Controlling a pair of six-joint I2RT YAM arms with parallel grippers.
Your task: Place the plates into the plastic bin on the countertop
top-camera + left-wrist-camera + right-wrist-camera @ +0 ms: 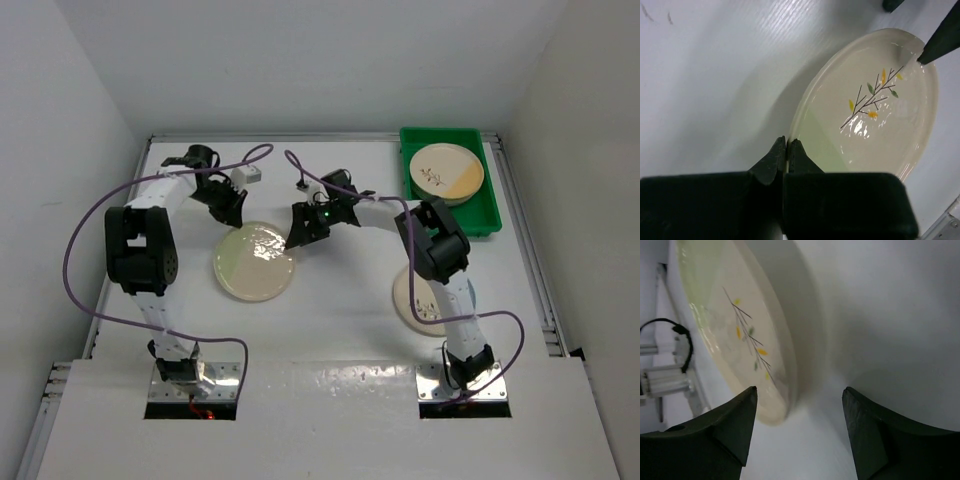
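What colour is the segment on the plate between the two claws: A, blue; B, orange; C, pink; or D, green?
D: the plate held above the countertop by the left claw, between it and the right claw has a pale green segment along one side, seen most plainly in the left wrist view.

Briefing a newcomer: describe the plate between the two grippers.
Above the white table, look left of centre, between the left gripper and the right gripper. That plate has a pale green segment; the plate in the green bin shows orange.
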